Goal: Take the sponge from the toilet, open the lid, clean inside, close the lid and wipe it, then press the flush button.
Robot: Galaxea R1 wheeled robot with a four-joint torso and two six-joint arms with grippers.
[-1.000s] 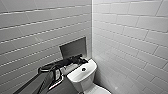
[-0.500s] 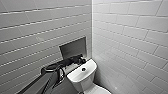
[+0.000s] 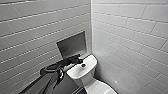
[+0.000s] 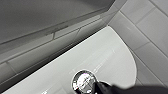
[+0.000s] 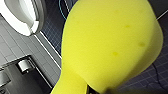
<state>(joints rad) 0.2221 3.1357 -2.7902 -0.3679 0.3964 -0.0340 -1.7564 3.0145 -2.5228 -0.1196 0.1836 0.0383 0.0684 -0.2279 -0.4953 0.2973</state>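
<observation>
The robot's left gripper reaches across the tank top of the toilet in a white-tiled cubicle, poised just beside the flush button, which sits in the middle of that flat top, below a steel wall panel. In the left wrist view the gripper's dark end meets the chrome rim of the button on the side nearer the tank's front edge; whether this claw is open or closed cannot be told. The right gripper appears clamped on the sponge, the yellow block bulging as if pinched at its base and held off the toilet, above dark floor tiles, with a paper-roll holder on the wall beyond. The lid shows white at the foot of the head view and looks to be down. Judging by this, the flush is the step in hand. Doing it well probably means shifting the contact from the rim onto the button's centre, then pushing straight down into the tank top with a steady stroke rather than a glancing one, since the glossy metal could let the tip slide off toward the front edge. The sponge arm is best kept well apart from the tank meanwhile.
</observation>
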